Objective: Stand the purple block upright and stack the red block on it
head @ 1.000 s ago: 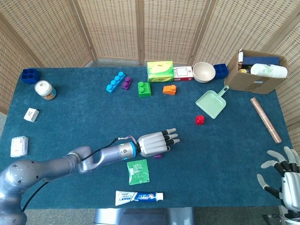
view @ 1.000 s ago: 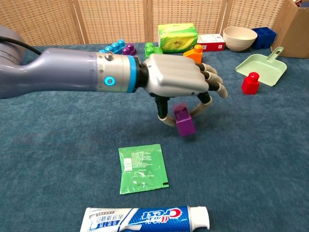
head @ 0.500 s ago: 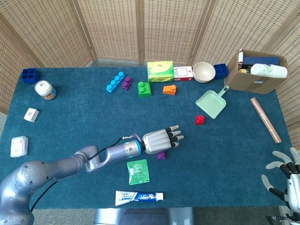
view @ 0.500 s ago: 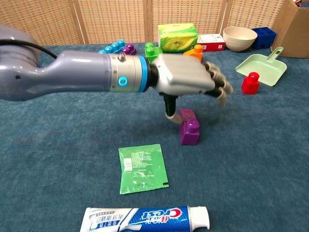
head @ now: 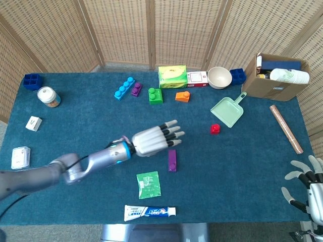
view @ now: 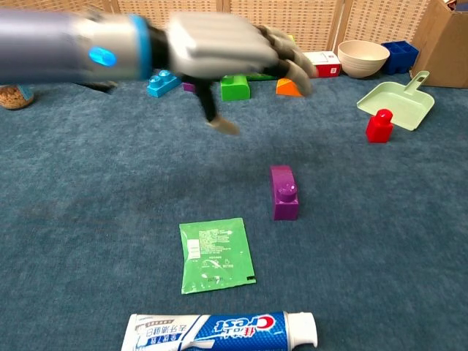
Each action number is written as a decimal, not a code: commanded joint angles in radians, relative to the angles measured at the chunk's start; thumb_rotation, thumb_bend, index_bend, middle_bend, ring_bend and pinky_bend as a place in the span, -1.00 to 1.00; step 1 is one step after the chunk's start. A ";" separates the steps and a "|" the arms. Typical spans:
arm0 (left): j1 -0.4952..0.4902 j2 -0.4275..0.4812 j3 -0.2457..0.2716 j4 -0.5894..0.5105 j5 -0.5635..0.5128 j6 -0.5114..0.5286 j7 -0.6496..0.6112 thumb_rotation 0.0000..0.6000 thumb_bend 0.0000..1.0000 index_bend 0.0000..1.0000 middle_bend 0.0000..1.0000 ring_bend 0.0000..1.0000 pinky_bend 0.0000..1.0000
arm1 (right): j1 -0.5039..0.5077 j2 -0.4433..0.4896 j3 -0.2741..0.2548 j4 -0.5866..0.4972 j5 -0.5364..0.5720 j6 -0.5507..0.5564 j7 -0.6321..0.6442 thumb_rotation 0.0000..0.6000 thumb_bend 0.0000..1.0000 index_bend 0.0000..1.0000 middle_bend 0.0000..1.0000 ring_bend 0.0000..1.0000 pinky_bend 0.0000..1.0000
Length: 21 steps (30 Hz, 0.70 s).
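The left hand hovers above the blue table, fingers spread and holding nothing, clear of the purple block just beside it, near a green packet. The red block sits well apart, close to a green dustpan. The right hand, fingers splayed and empty, waits at the table's corner.

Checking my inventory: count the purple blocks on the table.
2. One purple block lies mid-table beyond the green packet; a second purple block sits in the far row beside the light-blue block. None seem hidden.
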 commanded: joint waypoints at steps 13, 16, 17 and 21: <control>0.472 0.537 0.235 -0.502 -0.034 0.363 0.169 1.00 -0.41 -0.64 -0.98 -1.00 -1.00 | 0.163 0.042 0.026 -0.044 -0.006 -0.217 -0.039 1.00 -0.52 -0.17 -0.44 -0.97 -0.85; 0.556 0.580 0.275 -0.506 -0.004 0.434 0.152 1.00 -0.41 -0.63 -0.98 -1.00 -1.00 | 0.208 0.036 0.042 -0.069 0.013 -0.276 -0.081 1.00 -0.54 -0.25 -0.44 -0.93 -0.79; 0.578 0.590 0.283 -0.504 0.003 0.453 0.145 1.00 -0.41 -0.63 -0.98 -1.00 -1.00 | 0.223 0.034 0.047 -0.078 0.021 -0.298 -0.094 1.00 -0.55 -0.30 -0.44 -0.92 -0.79; 0.665 0.614 0.308 -0.485 0.027 0.530 0.102 1.00 -0.41 -0.61 -0.98 -1.00 -1.00 | 0.290 0.028 0.069 -0.119 0.070 -0.398 -0.168 0.91 -0.57 -0.47 -0.47 -0.91 -0.79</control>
